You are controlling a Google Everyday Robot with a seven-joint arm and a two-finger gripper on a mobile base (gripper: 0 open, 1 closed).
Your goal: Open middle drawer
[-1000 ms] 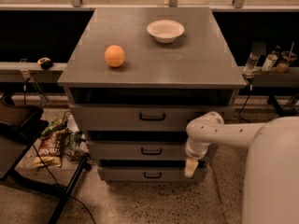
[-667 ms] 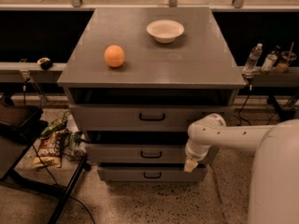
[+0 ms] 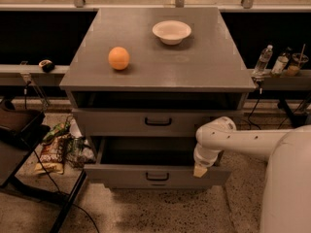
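Note:
The middle drawer (image 3: 116,176) of the grey cabinet stands pulled out towards me. Its low flat front carries a small black bar handle (image 3: 158,177), and its deep grey tray (image 3: 146,152) shows behind the front. My gripper (image 3: 200,170) is at the right end of the drawer front's top edge, to the right of the handle, on the end of my white arm (image 3: 243,142) that reaches in from the right. The bottom drawer is hidden under the pulled-out one.
The top drawer (image 3: 107,123) is shut above. An orange ball (image 3: 119,58) and a white bowl (image 3: 171,31) sit on the cabinet top (image 3: 204,67). Snack bags (image 3: 51,154) and a black stand (image 3: 19,130) are on the floor at left. Bottles (image 3: 263,59) stand on a ledge at right.
The middle drawer has slid out towards me, from nearly shut to well open. My gripper has stayed almost where it was.

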